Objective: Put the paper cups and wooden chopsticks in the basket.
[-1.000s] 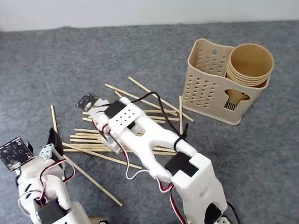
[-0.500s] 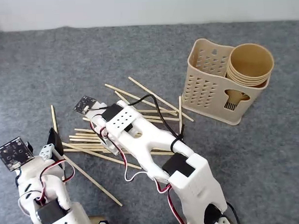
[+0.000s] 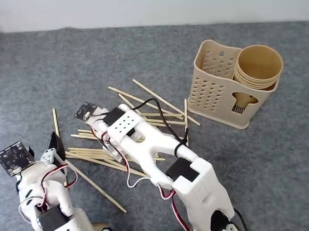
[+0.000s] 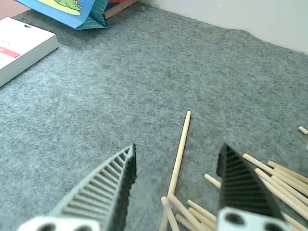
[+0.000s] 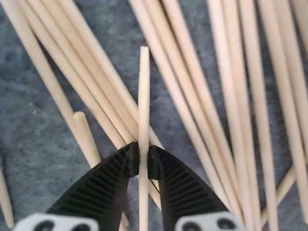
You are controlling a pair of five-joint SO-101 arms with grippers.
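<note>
chopstick (image 5: 144, 96) sits clamped between fingertips of right hand (image 5: 143, 162).

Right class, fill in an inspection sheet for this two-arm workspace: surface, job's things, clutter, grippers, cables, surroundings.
Surface: grey carpet, flat.
Job's things: paper cups stacked inside the basket; wooden chopsticks scattered on the carpet around the arms.
Clutter: white box and blue printed sheet at the carpet's edge, seen from the left wrist.
Grippers: left gripper open, low over the carpet by the chopsticks; right gripper has its fingers shut on a single chopstick in the pile.
Cables: black cable loops over the right arm; red and white wires hang beside it.
Surroundings: pale wall behind the carpet.
</note>
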